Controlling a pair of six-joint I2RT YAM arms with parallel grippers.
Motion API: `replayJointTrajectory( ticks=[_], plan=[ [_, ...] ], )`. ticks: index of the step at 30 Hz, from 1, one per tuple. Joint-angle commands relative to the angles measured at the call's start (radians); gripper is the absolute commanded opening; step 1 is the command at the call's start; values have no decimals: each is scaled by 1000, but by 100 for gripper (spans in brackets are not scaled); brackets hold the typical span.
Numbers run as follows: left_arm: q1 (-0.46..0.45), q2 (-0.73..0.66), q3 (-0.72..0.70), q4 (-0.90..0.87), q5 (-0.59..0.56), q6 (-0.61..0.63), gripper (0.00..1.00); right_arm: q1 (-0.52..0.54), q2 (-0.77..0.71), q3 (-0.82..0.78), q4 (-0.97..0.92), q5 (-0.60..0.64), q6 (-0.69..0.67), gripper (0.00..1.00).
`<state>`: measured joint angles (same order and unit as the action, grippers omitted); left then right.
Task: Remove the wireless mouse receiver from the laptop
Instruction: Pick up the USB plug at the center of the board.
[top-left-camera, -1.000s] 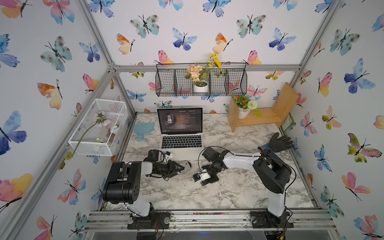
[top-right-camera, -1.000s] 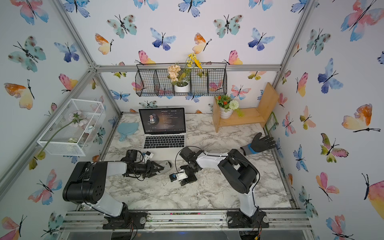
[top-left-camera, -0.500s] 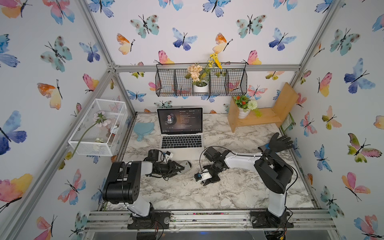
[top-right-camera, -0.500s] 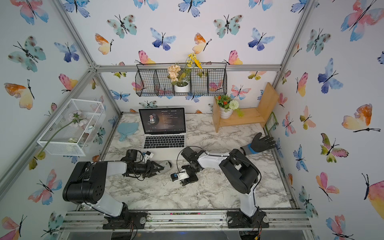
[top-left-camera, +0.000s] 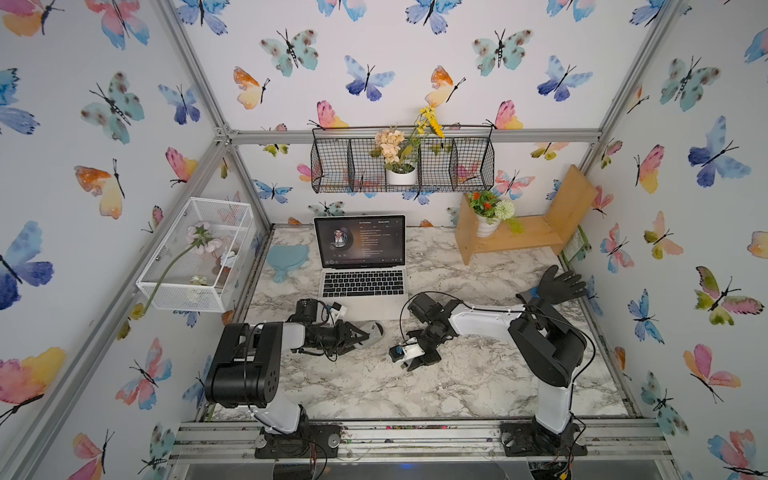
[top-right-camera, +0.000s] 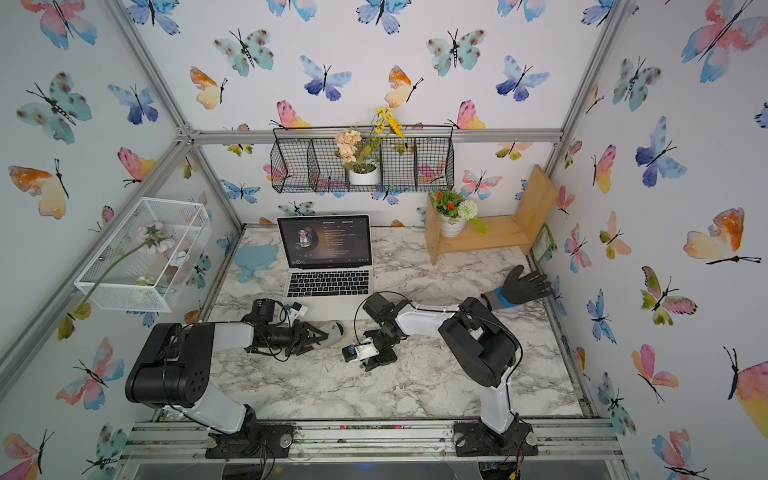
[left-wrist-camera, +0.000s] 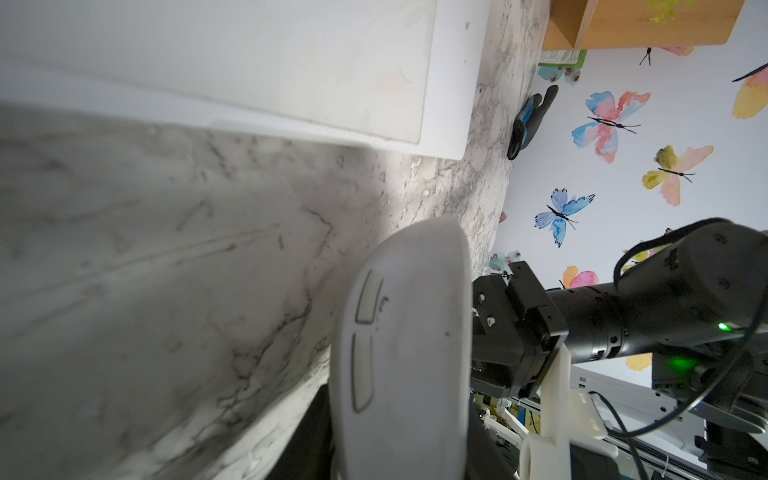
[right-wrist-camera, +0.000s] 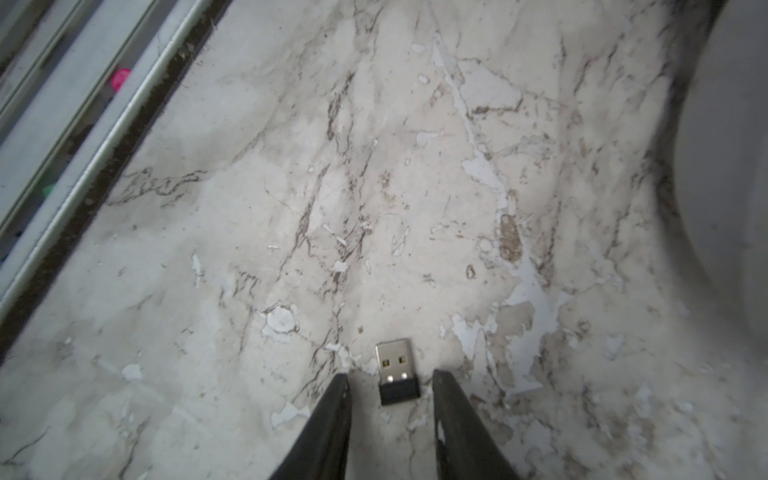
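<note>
Two claws low over the marble bench (top-left-camera: 478, 386), near each other in front of the laptop (top-left-camera: 363, 286). Right claw (right-wrist-camera: 388, 374): parted, gripping nothing, tips close to the marble. Between its dark fingertips (right-wrist-camera: 338, 399), flat on the bench, the wireless mouse receiver (right-wrist-camera: 397, 372); touching neither fingertip, black cap nearest the claw, bare metal plug pointing away. Out of the laptop and well apart from it, toward the middle of the bench. Too small to pick out in both top views.

Left claw (top-left-camera: 360, 332): closed on the grey mouse (left-wrist-camera: 399, 332), a dark finger on either side of it in the left wrist view, the mouse's rounded end poking past the tips toward the right arm. Just in front of the laptop's near edge.

Laptop itself open at the back of the bench, screen lit with a round portrait and lines of text. Further off: a black glove (top-left-camera: 559, 286) at the bench's right edge, a wooden shelf (top-left-camera: 519, 239) with a flower pot (top-left-camera: 486, 226) at the back right.
</note>
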<state>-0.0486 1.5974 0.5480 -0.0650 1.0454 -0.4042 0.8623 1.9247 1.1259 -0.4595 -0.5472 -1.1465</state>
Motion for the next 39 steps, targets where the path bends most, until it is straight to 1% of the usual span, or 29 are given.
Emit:
replayJointTrajectory(
  ticks=[1, 6, 9, 14, 39],
  plan=[
    [-7, -1, 27, -3, 54, 18, 3, -8, 45, -1, -66, 21, -15, 33],
    [-12, 10, 25, 2, 57, 20, 3, -7, 53, 0, -62, 18, -12, 33],
    [-14, 12, 24, 7, 60, 20, 2, -6, 52, -5, -42, 18, -4, 37],
    [-16, 12, 22, 10, 61, 19, 2, -6, 59, -3, -36, 22, -4, 37],
    [-19, 10, 14, 30, 80, 5, 2, 12, 74, 2, -68, 1, -16, 29]
  ],
)
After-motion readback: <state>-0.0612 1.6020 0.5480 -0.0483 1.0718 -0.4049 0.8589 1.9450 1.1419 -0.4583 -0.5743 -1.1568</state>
